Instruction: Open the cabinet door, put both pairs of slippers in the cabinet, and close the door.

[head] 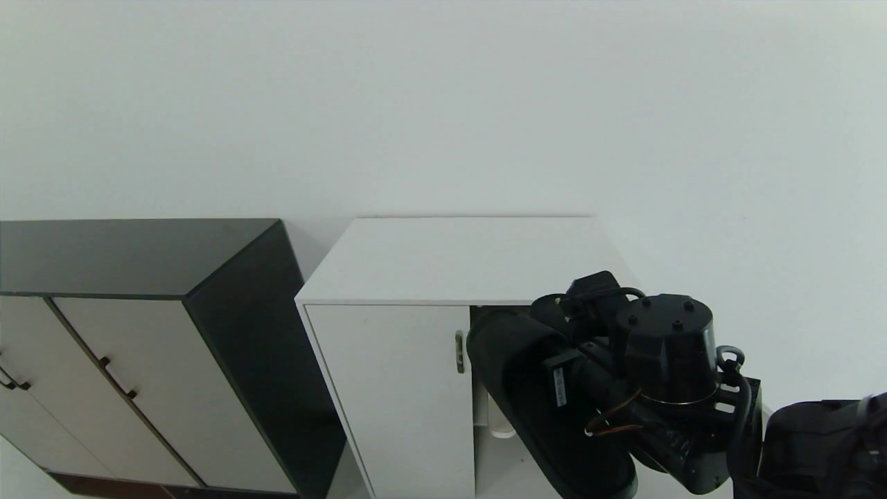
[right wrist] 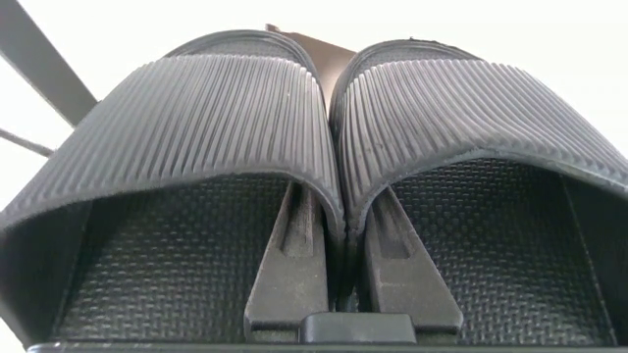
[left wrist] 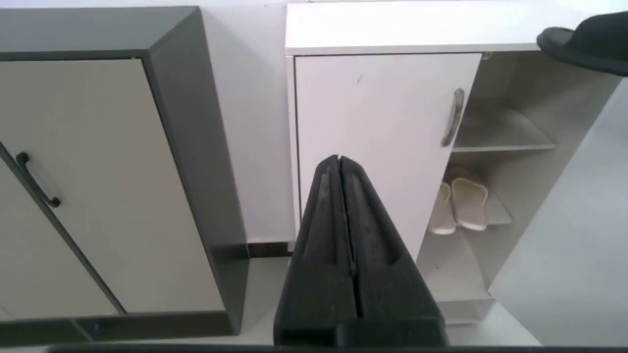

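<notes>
The white cabinet (head: 457, 260) stands against the wall, its left door (head: 395, 395) closed and its right half open. A white pair of slippers (left wrist: 461, 204) lies on a lower shelf inside. My right gripper (right wrist: 339, 250) is shut on the black pair of slippers (right wrist: 334, 127), pinching their inner sides together. It holds the black slippers (head: 547, 409) in front of the open half, toes towards the cabinet. One toe (left wrist: 584, 44) shows level with the cabinet top. My left gripper (left wrist: 339, 167) is shut and empty, some way back from the closed door.
A dark cabinet (head: 138, 256) with pale doors (left wrist: 88, 186) and black handles stands just left of the white one, a narrow gap between them. An upper shelf (left wrist: 500, 132) inside the open half is bare. The white door carries a metal handle (head: 459, 351).
</notes>
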Controlling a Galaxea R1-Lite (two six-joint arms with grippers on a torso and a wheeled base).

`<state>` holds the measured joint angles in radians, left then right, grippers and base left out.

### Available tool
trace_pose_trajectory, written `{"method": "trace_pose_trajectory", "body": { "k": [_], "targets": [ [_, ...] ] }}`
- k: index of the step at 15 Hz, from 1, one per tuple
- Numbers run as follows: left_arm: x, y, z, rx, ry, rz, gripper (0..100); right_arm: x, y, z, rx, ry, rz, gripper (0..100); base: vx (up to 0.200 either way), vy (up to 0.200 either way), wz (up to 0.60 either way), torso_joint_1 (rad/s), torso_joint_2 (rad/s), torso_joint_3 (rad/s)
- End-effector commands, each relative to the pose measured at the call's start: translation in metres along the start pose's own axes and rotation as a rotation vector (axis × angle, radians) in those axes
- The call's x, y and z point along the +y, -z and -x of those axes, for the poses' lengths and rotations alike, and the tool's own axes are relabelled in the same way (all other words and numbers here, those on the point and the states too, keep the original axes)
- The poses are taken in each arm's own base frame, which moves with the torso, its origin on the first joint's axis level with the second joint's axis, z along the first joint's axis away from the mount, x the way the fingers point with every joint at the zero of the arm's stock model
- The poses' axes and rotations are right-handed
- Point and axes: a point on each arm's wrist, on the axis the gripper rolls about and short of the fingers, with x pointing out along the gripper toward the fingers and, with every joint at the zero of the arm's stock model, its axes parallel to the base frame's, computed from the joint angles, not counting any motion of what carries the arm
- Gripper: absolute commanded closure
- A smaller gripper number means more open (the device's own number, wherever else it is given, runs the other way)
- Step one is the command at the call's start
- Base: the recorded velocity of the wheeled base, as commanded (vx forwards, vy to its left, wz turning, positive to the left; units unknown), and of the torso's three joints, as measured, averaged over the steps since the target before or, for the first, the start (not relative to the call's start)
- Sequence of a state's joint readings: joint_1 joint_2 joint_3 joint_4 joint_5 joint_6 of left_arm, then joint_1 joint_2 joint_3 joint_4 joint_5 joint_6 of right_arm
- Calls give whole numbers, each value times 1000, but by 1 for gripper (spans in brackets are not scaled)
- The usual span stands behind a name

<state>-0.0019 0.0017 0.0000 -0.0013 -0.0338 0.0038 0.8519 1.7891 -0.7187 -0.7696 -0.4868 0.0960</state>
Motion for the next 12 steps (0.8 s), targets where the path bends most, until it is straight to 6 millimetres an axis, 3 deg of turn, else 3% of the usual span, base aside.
{"method": "trace_pose_trajectory", "body": {
  "k": [1,7,12],
  "targets": [
    [0,0,0,0,0,-1,100,0,3,-1,9,4,10,100,0,0,0,0,0,0],
    [0,0,0,0,1,-1,100,-2,5,-1,15,7,13,100,0,0,0,-19,39,24],
    [0,0,0,0,1,-1,100,-2,5,-1,13,9,13,100,0,0,0,-207,495,282]
  ]
}}
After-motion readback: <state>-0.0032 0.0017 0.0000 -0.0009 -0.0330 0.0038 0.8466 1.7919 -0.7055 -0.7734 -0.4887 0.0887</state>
